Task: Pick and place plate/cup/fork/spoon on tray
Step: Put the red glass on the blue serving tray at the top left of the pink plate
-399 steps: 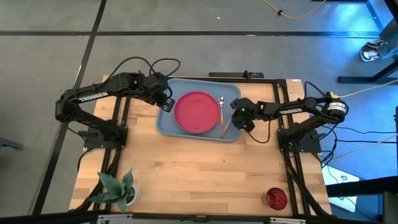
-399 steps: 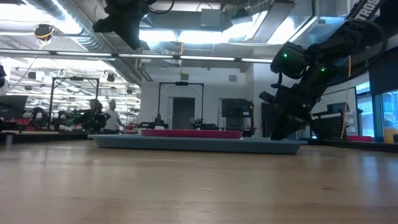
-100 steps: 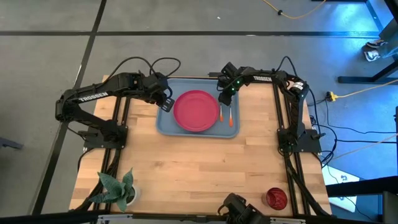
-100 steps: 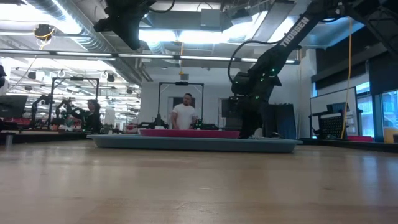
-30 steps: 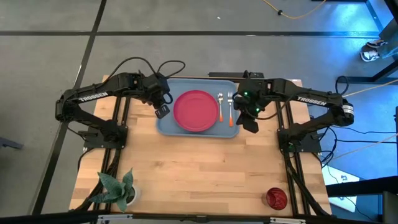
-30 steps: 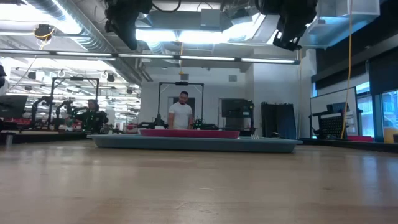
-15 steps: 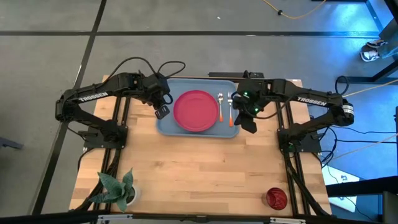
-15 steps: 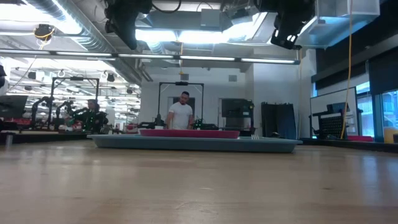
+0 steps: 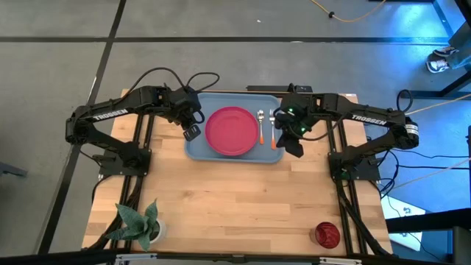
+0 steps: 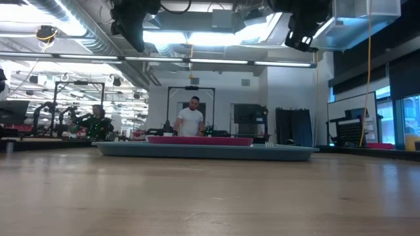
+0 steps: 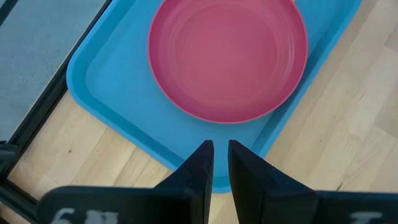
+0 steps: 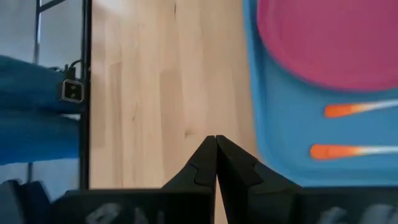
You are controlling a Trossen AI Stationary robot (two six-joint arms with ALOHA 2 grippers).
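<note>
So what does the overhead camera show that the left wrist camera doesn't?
Only the high view shows the cup off the tray near the table's corner, the potted plant, the spoon, the fork and the right gripper. Only the left wrist view shows the left gripper fingers close up, slightly apart. Both show the plate on the tray.

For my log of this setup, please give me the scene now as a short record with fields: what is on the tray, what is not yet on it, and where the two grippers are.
tray: far middle of the table
on tray: plate; spoon and fork side by side, right of the plate
not on tray: cup, near right corner of the table
left gripper: raised at the tray's left edge, fingers slightly apart, empty
right gripper: raised at the tray's right edge, fingers together, empty
</note>
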